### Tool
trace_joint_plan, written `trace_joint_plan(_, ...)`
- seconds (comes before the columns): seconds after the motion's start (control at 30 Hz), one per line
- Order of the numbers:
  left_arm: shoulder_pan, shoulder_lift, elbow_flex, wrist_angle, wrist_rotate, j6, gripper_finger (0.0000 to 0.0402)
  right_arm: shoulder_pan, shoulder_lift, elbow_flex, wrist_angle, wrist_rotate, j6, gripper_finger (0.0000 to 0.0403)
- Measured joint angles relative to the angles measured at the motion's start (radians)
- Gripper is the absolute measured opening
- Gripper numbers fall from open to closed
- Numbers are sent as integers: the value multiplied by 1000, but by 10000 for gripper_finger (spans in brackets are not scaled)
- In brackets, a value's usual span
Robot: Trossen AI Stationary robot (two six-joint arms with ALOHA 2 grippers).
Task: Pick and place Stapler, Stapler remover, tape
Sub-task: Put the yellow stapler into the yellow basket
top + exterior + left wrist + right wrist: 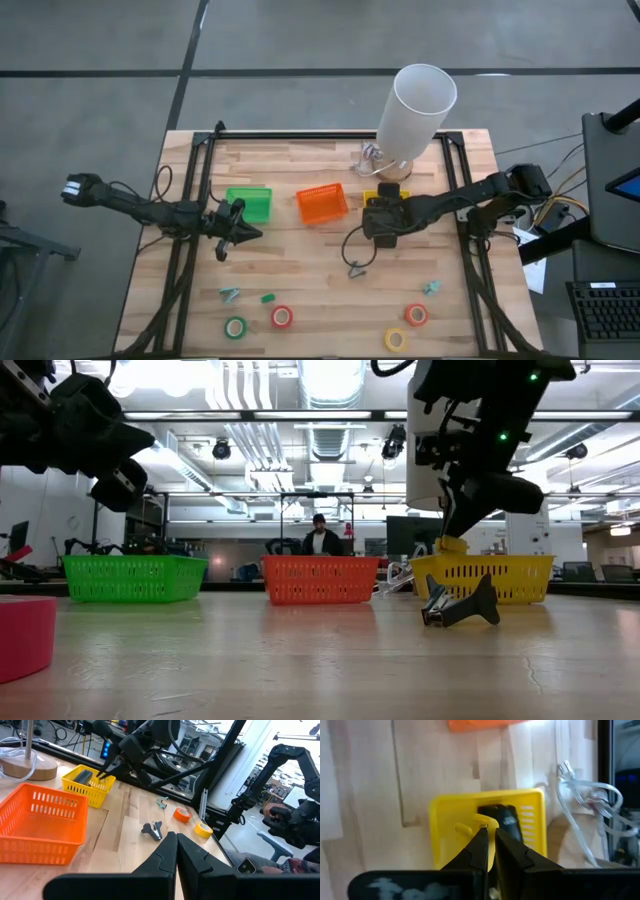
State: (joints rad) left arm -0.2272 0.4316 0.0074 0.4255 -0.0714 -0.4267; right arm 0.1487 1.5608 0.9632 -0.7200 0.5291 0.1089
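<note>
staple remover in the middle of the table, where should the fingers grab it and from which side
Best guess: grip the dark staple remover across its narrow middle, where the two arms meet, coming straight down from above. It lies alone on bare wood, clear of the yellow bin, and the low view shows its ends splayed upward, so the waist looks the slimmest part. The right gripper is nearest, though its fingers would first need to open.

So the right end effector has its two dark fingers closed on a yellow object, pointing at a yellow bin sitting mid-frame on the wooden bench. The dark stapler is lying inside it. An orange bin edge peeks in at top, clear cables at right.
</note>
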Motion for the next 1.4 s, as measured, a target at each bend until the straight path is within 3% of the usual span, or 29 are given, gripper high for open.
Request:
trace_joint_plan(0.93,0,0,0,0,0,0,10,-1,5,-96,147,20,11,29)
trace_joint_plan(1.4,0,0,0,0,0,0,10,-1,5,-97,147,50,22,99)
